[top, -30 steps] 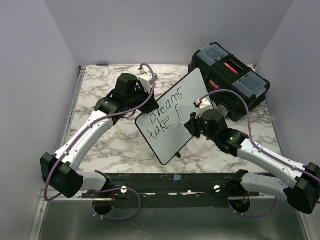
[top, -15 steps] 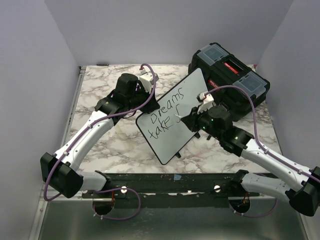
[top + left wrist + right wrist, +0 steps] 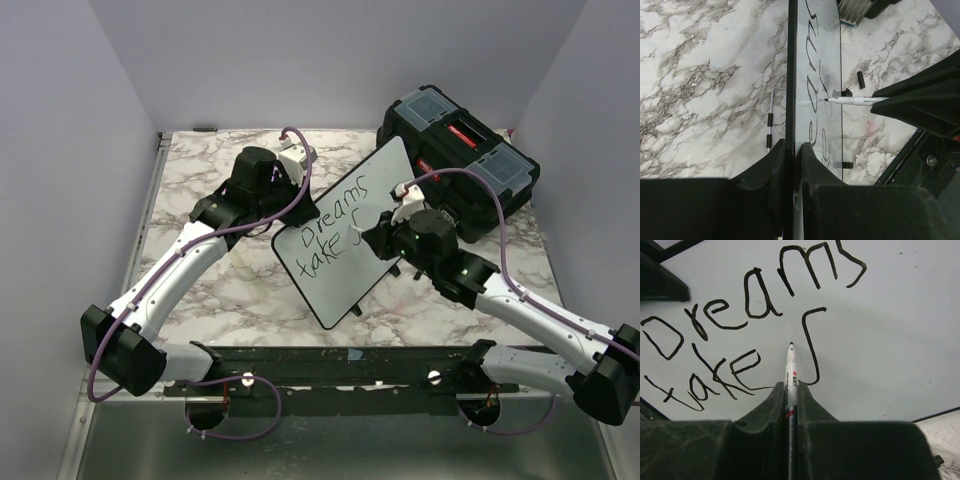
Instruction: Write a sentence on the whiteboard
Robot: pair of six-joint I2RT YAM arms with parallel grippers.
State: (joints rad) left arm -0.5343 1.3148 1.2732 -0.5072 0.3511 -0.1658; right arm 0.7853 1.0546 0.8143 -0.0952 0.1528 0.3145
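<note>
While left fingers (image 3: 776, 170) clamp the whiteboard (image 3: 345, 290), right fingers (image 3: 774, 405) grip a marker (image 3: 791, 370), toolbox (image 3: 470, 160) just behind

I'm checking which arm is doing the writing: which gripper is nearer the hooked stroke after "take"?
Right. The right gripper holds the marker with its tip just beside the stroke. The left gripper is clamped on the whiteboard at its edge, away from that stroke.

A white-and-grey marbled surface (image 3: 200, 170) spreads beneath the left end effector (image 3: 298, 198) and the right end effector (image 3: 378, 236). Plain pale lavender walls (image 3: 330, 60) rise beyond and beside them, evenly lit.
</note>
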